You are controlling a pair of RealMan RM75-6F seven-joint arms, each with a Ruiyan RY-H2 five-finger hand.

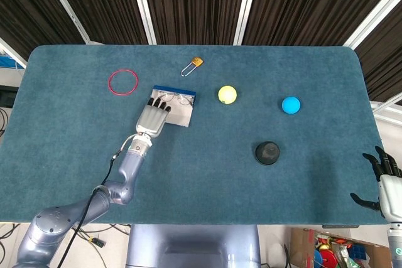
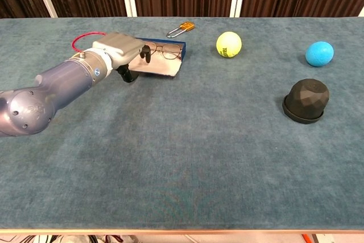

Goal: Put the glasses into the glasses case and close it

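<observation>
The glasses case [image 1: 181,115] lies open at the table's back left, with a blue far rim and a pale flap [image 2: 163,67] toward me. Thin-framed glasses [image 1: 178,98] rest inside along the blue rim [image 2: 164,52]. My left hand [image 1: 152,119] grips the flap's left side, its fingers on top near the glasses and its thumb below [image 2: 120,50]. The flap's near edge is raised off the cloth. My right hand [image 1: 385,180] hangs beyond the table's front right edge, fingers apart, holding nothing.
A red ring [image 1: 123,82] lies left of the case and a brass padlock [image 1: 193,65] behind it. To the right are a yellow tennis ball [image 2: 228,44], a blue ball [image 2: 319,53] and a black dome [image 2: 306,100].
</observation>
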